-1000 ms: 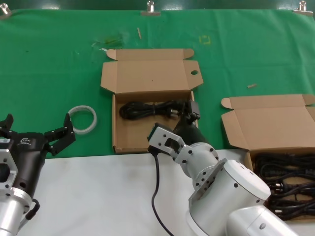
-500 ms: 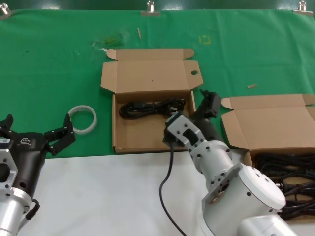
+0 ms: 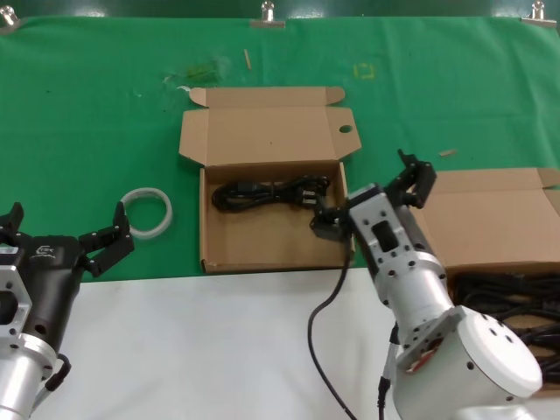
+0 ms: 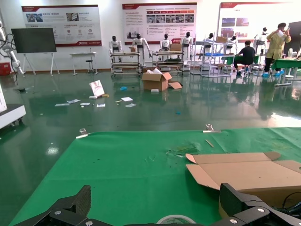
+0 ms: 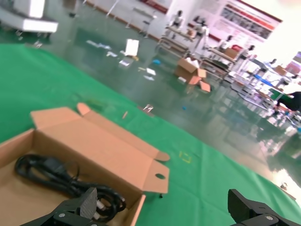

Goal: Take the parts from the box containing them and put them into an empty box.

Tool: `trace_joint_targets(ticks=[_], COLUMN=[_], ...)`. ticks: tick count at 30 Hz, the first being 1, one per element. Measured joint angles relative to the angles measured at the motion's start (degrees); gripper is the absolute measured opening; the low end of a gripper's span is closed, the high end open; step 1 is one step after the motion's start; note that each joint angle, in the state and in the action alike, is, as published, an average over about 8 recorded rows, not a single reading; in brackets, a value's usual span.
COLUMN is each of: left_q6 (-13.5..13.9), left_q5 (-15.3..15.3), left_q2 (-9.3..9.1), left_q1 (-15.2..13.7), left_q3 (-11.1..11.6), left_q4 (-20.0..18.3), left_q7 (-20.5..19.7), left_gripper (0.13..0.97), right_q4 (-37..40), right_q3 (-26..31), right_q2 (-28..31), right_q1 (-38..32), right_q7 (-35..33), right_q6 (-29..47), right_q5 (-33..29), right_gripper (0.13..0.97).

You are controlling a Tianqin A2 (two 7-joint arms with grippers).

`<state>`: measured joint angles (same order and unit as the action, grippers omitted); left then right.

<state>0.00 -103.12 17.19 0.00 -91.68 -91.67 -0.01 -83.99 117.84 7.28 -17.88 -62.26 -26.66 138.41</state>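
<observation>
The box with a round hole in its lid (image 3: 262, 136) lies open at the centre, with one black power cord (image 3: 267, 192) inside. The same box (image 5: 101, 150) and cord (image 5: 61, 181) show in the right wrist view. The other open box (image 3: 490, 219) at the right holds several black cords (image 3: 503, 297). My right gripper (image 3: 372, 197) is open and empty, above the green cloth between the two boxes; it also shows in its wrist view (image 5: 164, 212). My left gripper (image 3: 61, 232) is open and empty at the lower left, also seen in its wrist view (image 4: 155, 212).
A white tape ring (image 3: 147, 213) lies on the green cloth (image 3: 96, 122) left of the holed box and shows in the left wrist view (image 4: 176, 220). The white table edge (image 3: 192, 332) runs along the front. Metal clips (image 3: 267, 13) hold the cloth at the back.
My right gripper has moved right, from over the holed box's right side to the gap between the boxes. The cord stays in the holed box. The left arm has not moved.
</observation>
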Motion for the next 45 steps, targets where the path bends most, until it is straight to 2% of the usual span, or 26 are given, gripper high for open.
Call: trace_joint_targets(ticks=[45], left_q6=[0.00], left_q5=[-0.01], left_q2=[0.00], left_q1=[0.00], left_q3=[0.00], left_q4=[0.00], left_q7=[0.01], left_gripper=[0.965], right_q4=[-7.03], right_q3=[-23.94], right_q2=[0.00], right_q1=[16.37], right_q7=[56.97], right_q6=[24.40], right_q5=[-32.29], right_gripper=[0.966])
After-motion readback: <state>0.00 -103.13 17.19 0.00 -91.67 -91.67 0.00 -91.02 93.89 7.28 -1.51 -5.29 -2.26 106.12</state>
